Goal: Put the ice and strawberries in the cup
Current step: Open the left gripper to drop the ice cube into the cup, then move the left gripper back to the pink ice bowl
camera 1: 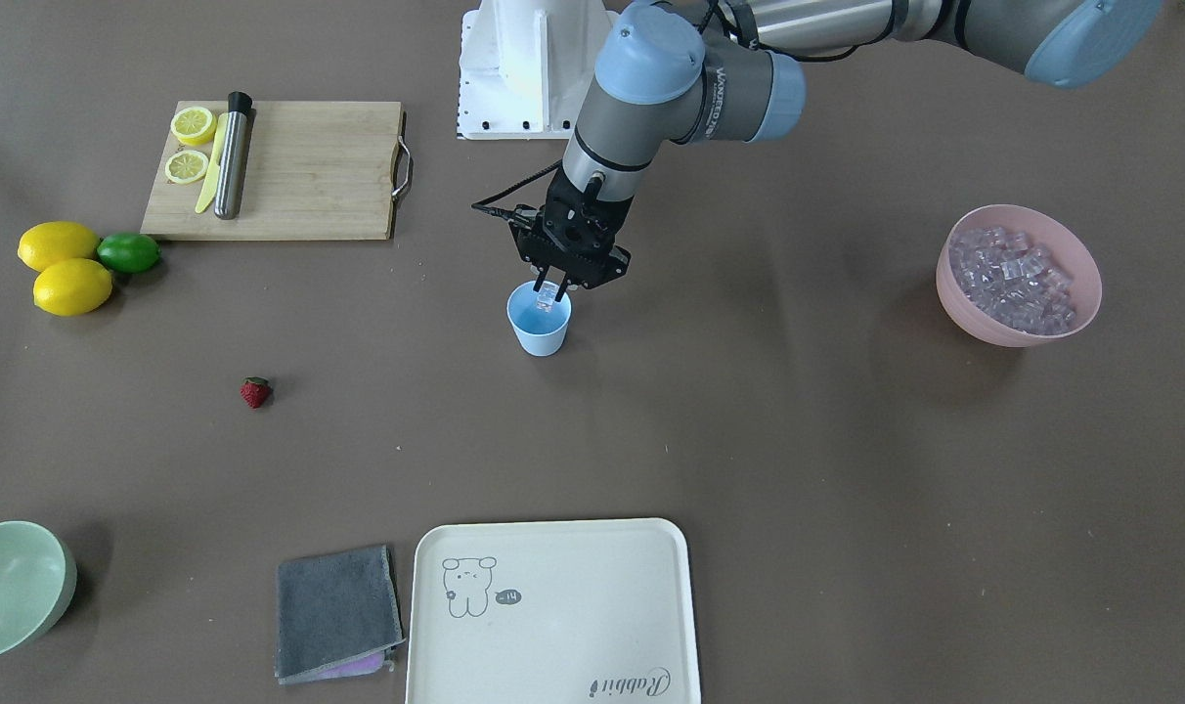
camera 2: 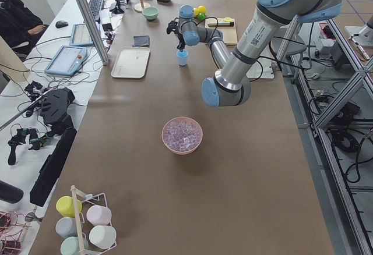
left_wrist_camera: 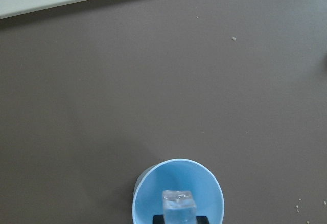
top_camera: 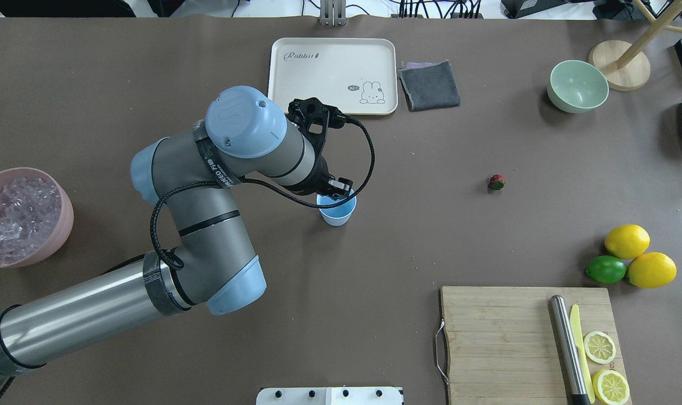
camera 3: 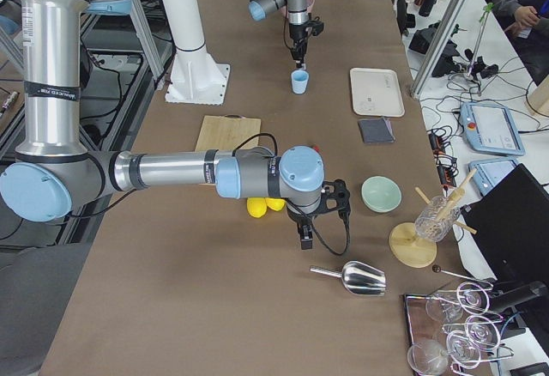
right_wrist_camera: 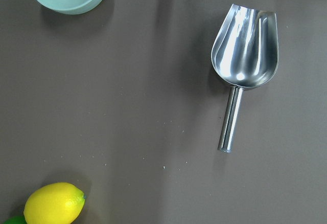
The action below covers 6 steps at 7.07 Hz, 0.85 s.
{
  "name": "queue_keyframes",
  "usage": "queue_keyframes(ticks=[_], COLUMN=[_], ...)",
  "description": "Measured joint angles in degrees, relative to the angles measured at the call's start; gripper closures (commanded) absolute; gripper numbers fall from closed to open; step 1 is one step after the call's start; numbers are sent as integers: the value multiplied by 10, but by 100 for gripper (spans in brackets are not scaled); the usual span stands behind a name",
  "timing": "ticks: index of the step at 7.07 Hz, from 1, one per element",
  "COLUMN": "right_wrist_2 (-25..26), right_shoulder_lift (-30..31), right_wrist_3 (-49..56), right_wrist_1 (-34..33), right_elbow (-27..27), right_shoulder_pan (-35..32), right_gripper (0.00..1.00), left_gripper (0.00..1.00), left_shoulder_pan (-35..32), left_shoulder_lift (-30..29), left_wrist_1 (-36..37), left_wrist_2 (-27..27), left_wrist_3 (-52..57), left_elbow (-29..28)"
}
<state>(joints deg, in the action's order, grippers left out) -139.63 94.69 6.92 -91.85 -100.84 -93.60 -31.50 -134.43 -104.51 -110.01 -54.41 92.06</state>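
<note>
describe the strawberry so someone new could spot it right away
Find the wooden cutting board and the grey cloth. The strawberry lies alone on the bare table between them. It is the only small red thing, with a green cap, much smaller than the lemons.

Cup (camera 1: 540,334) between strawberry (camera 1: 254,392) and bowl (camera 1: 1001,338) of ice (camera 1: 1013,274)

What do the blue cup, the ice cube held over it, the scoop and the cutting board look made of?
Cup: likely plastic; uniform pale blue, matte, thin rim.
Ice cube: clear and glassy; possibly acrylic rather than real ice, can't confirm.
Scoop: polished metal; mirror-like reflections.
Cutting board: wood or bamboo; pale strip grain, unlacquered look.
</note>
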Motion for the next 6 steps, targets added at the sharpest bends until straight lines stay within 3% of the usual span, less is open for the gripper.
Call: queue_keyframes(ticks=[4, 6], right_wrist_2=[0, -4], right_shoulder_lift=[-11, -10], right_wrist_3=[-2, 0], right_wrist_1=[0, 0], right_elbow=[2, 3], right_shoulder_pan=[0, 0], right_gripper=[0, 0], left_gripper=[3, 3], left_shoulder_pan=[-8, -61], left_shoulder_lift=[-6, 32], left_wrist_1=[8, 33], left_wrist_2=[-7, -60], left_wrist_3=[-34, -4], left_elbow=[5, 47])
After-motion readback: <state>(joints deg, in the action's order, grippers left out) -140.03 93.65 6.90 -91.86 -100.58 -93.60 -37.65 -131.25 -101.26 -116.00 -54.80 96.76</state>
